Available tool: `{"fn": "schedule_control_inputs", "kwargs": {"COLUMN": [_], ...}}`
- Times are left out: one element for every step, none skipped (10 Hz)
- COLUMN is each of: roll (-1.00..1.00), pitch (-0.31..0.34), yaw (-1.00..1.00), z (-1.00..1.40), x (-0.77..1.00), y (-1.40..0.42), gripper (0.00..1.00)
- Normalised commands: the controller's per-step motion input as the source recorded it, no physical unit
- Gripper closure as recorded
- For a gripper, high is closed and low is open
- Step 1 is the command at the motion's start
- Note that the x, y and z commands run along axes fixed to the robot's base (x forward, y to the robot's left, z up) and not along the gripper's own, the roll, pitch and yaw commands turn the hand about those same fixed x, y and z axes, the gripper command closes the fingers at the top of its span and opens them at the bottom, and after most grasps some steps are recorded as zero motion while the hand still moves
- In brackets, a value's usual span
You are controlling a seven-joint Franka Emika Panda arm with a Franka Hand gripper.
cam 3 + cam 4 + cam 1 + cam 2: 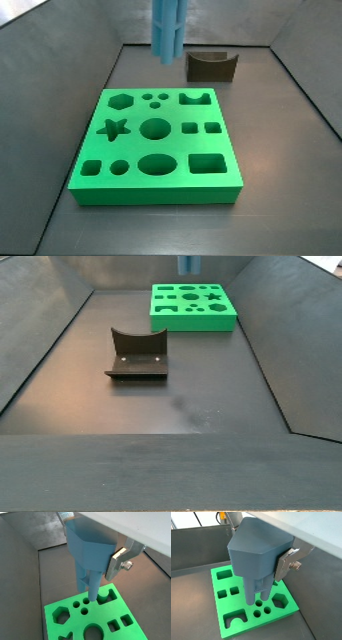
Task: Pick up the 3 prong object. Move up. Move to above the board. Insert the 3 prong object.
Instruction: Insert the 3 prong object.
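The 3 prong object [89,552] is a tall light-blue piece with a blocky head and thin prongs pointing down. My gripper [254,554] is shut on its head in both wrist views. One silver finger [119,562] shows against its side; the opposite finger is hidden behind the piece. The bright-green board [127,632] lies below, and the prong tips hang well above its three small round holes [84,606]. In a side view the prongs [170,32] hang clear above the board's [94,150] far edge. My gripper itself is out of both side views.
A dark fixture with a U-notched top [211,66] stands on the floor beyond the board, also seen as the fixture [138,354] in mid-floor. Grey sloping walls [40,326] enclose the dark floor. The board [194,318] sits at the far end.
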Motion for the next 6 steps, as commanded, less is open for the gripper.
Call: {"fn": "schedule_control_inputs", "kwargs": {"roll": [0.02,0.02,0.04,0.02,0.02,0.03], "pitch": [-0.034,-0.039,-0.021,-0.034,-0.040,-0.019], "yaw": [0.01,0.00,0.00,-0.02,0.00,0.00], "z": [-0.24,-0.37,-0.48,-0.47,-0.39,-0.31], "x": [-0.04,0.00,0.00,0.00,-0.02,-0.02], "y": [0.10,0.08,0.01,0.00,0.05,0.10], "gripper": [1.00,1.00,1.00,1.00,1.00,1.00]}}
